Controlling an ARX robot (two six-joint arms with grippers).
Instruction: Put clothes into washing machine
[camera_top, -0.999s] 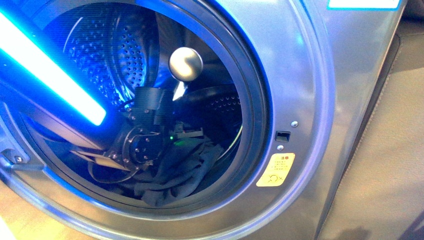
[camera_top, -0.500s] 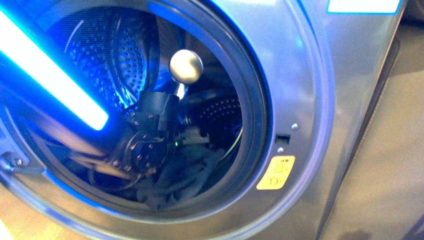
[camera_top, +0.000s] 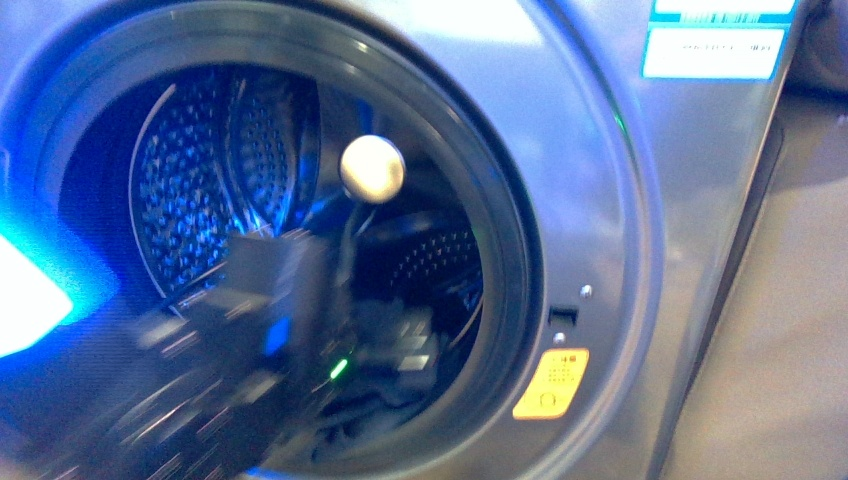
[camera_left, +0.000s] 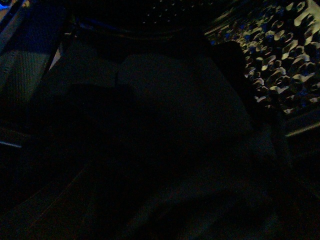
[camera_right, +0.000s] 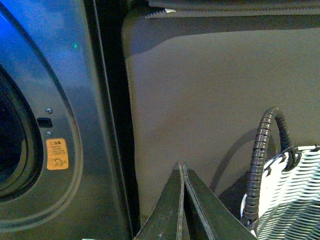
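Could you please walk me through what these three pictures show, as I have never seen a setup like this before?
This is a robot with two arms, each ending in a gripper, loading laundry. The front view is from a camera on the robot's body. It faces a silver-grey washing machine with its round opening uncovered. The blurred dark shape at lower left is the left arm, reaching into the shiny perforated drum; its gripper cannot be made out. Dark clothes lie at the bottom of the drum.

The left wrist view comes from the camera on that arm. It is nearly black, but it shows dark clothes and the drum's perforated wall.

The right wrist view comes from the other arm, outside the machine. Its right gripper is shut and holds nothing. Beside it is a white woven basket, and the machine's yellow sticker shows there too.
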